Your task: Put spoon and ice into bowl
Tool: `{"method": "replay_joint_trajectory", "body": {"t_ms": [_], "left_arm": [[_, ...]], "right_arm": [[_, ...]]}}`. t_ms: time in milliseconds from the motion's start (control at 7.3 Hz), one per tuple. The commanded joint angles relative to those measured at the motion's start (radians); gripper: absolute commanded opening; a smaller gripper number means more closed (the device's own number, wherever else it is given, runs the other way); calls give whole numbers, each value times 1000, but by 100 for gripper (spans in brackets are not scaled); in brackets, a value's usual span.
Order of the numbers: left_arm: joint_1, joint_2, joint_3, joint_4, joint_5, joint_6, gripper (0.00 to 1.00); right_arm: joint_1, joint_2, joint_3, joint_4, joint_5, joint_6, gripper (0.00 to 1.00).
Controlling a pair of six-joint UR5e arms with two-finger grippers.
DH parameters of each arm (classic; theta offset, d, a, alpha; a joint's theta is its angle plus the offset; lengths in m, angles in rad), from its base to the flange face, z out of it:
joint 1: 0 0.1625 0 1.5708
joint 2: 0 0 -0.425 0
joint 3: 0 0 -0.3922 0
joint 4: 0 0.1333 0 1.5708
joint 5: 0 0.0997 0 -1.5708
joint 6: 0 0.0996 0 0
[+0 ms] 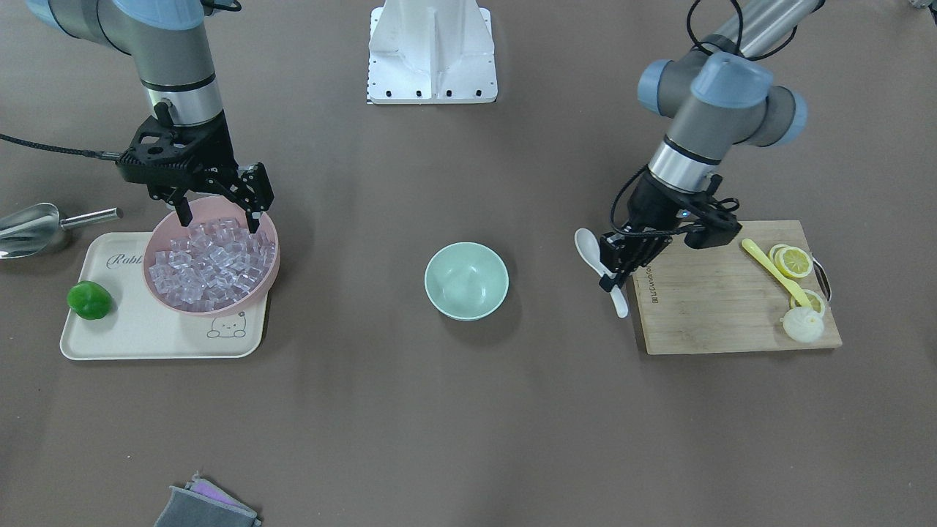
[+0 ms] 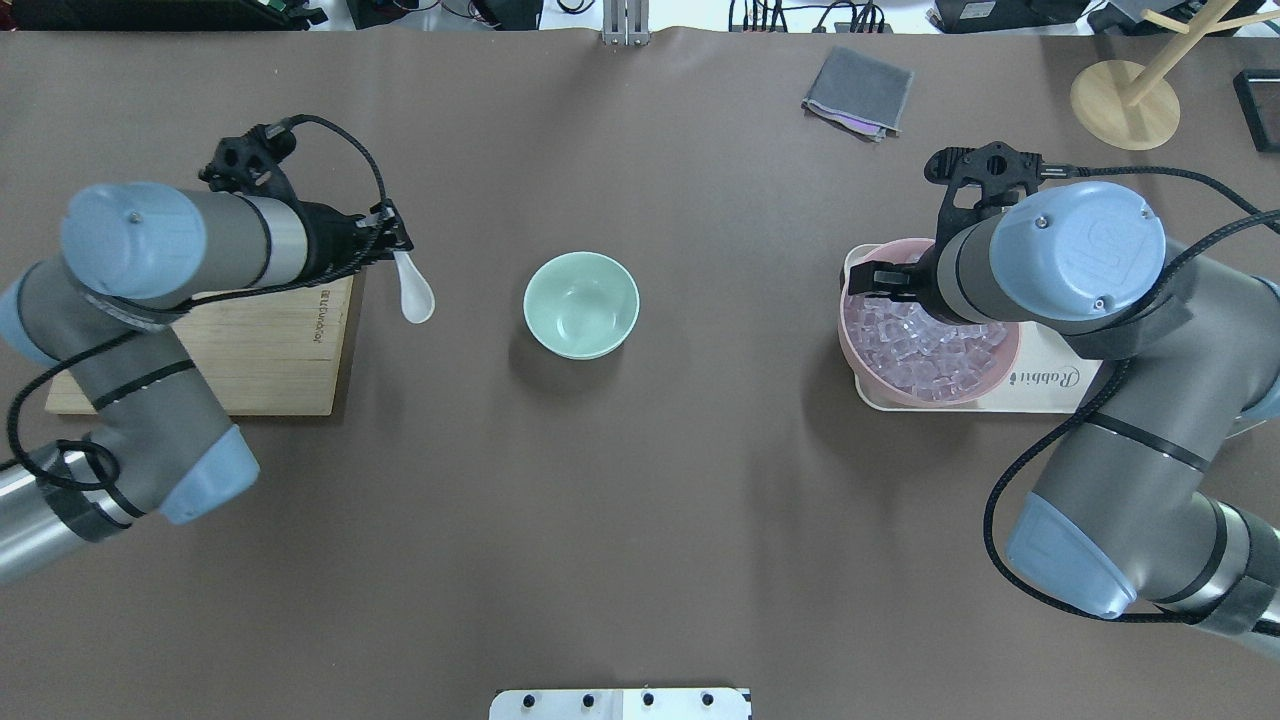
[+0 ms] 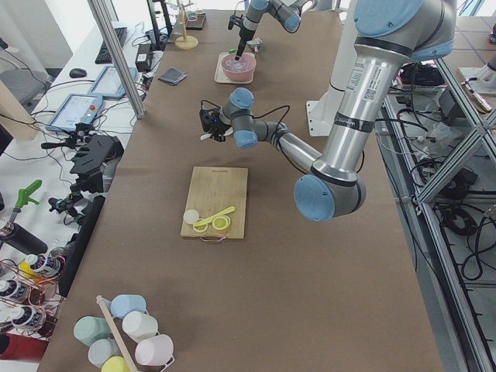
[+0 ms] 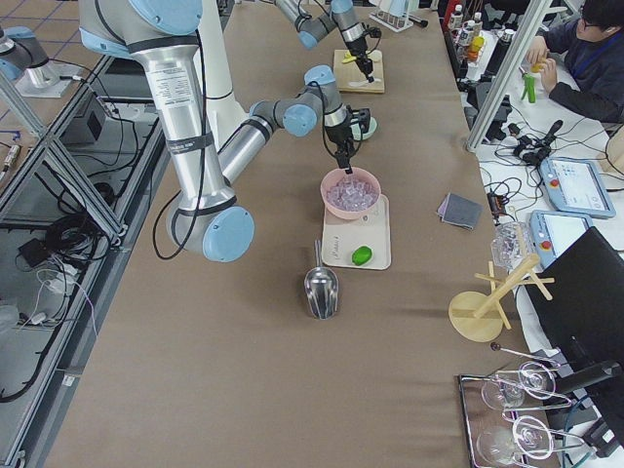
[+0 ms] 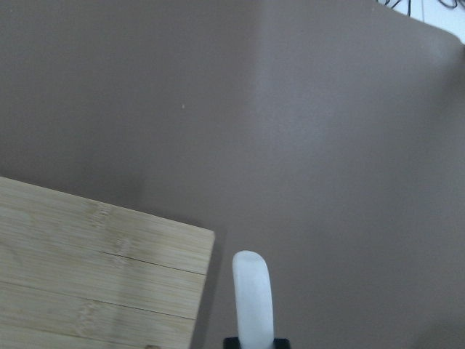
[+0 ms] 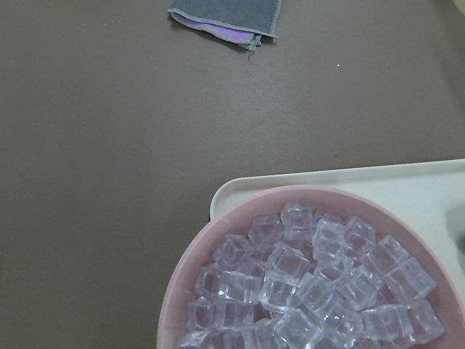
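Observation:
The white spoon [image 1: 587, 247] is held by its handle in my left gripper [image 1: 613, 277], above the table just off the wooden cutting board's [image 1: 725, 300] edge. It also shows in the overhead view [image 2: 413, 293], and its handle end in the left wrist view [image 5: 251, 298]. The empty mint-green bowl [image 1: 466, 280] stands at the table's middle, apart from both grippers. My right gripper [image 1: 219, 214] is open, its fingertips just over the many clear ice cubes [image 1: 212, 263] in the pink bowl [image 1: 165, 293]. The ice fills only the lower part of the right wrist view [image 6: 312, 291].
The pink bowl sits on a cream tray [image 1: 146, 337] with a green fruit [image 1: 90, 300]. A metal scoop [image 1: 29, 228] lies beside the tray. A yellow spoon [image 1: 768, 265] and lemon slices [image 1: 794, 261] lie on the cutting board. A grey cloth [image 1: 205, 506] lies at the table's edge.

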Motion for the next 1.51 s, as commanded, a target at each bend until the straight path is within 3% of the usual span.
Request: {"method": "replay_joint_trajectory", "body": {"t_ms": [0,411,548,685,822,959,1096,1233,1370], "left_arm": [[124,-135,9,168,205,-179,0],[166,-192,76,178,296,-253,0],[175,-200,88,176,298,-253,9],[201,-206,90,176,307,-251,24],[218,-209,89,178,322,-238,48],[221,-208,85,178,322,-194,96],[218,-197,52,192,318,-84,99],[212,-170,-49,275,283,40,99],[176,-104,-179,395,179,177,99]], "right_arm": [[-11,2,0,2,-14,24,100],[-12,2,0,2,-14,24,100],[-12,2,-2,2,-14,24,100],[-14,2,-3,3,-14,24,100],[-15,2,-3,3,-16,24,100],[-20,2,-12,6,-17,22,100],[-22,0,-12,6,-17,15,100],[-20,-1,-20,8,-17,12,100],[-20,-6,-28,8,-19,21,99]]}}
